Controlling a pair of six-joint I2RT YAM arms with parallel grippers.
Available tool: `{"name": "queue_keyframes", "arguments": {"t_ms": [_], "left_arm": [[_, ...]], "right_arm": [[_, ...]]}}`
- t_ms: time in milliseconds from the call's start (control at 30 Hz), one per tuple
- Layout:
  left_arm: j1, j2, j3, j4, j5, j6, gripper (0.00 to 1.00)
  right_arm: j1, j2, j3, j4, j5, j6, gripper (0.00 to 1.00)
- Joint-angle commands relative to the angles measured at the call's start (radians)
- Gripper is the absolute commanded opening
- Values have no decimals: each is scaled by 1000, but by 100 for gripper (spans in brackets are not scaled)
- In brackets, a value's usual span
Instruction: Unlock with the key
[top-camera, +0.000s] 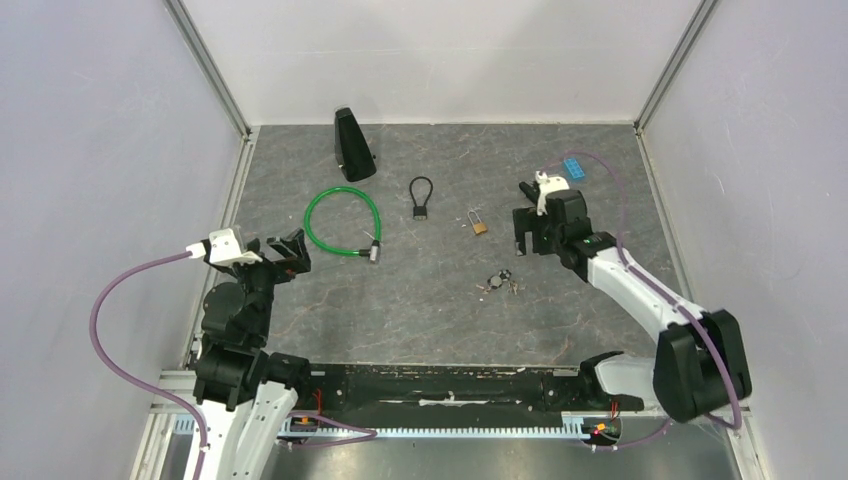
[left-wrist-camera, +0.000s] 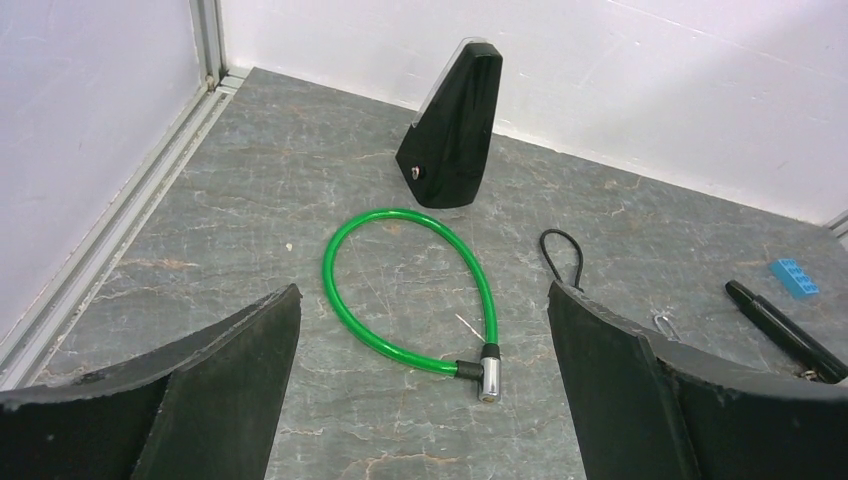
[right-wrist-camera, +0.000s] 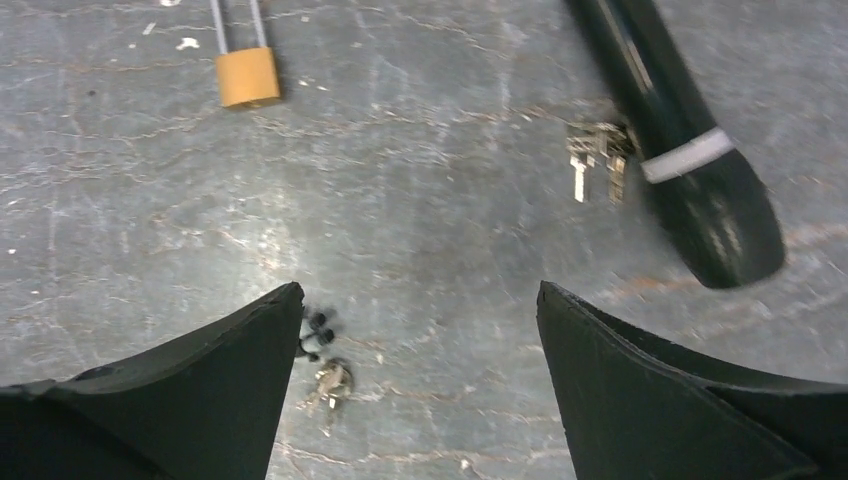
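A robotics lab cell; plain white walls (top-camera: 440, 60) framed by aluminium posts (top-camera: 207, 65) box in a grey tabletop (top-camera: 440, 320); left arm (top-camera: 240, 300) and right arm (top-camera: 640, 290) are bolted to a black rail (top-camera: 450, 385); purple cables (top-camera: 96, 315) trail off them.

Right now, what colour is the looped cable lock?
The cable lock is bright green, clearest in the left wrist view.

The table (top-camera: 430, 320) is dark grey, veined with pale marbling. The padlock (right-wrist-camera: 247, 77) is brass-yellow with a silver shackle. Left of the padlock, the cable lock (left-wrist-camera: 329, 268) is bright green with a chrome barrel (left-wrist-camera: 488, 370). Right of the padlock lies a blue brick (top-camera: 575, 168). Near the padlock, the keys (right-wrist-camera: 596, 160) look silvery, though blurred.
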Motion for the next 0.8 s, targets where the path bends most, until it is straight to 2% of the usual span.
{"name": "queue_keyframes", "arguments": {"t_ms": [0, 467, 767], "left_arm": [[-8, -14, 3, 15, -24, -12, 98], [-18, -9, 4, 14, -35, -9, 98], [-21, 1, 1, 17, -29, -7, 98]], "right_arm": [[35, 119, 128, 5, -69, -24, 88], [130, 511, 398, -22, -119, -92, 66], [159, 662, 514, -36, -78, -90, 60]]}}
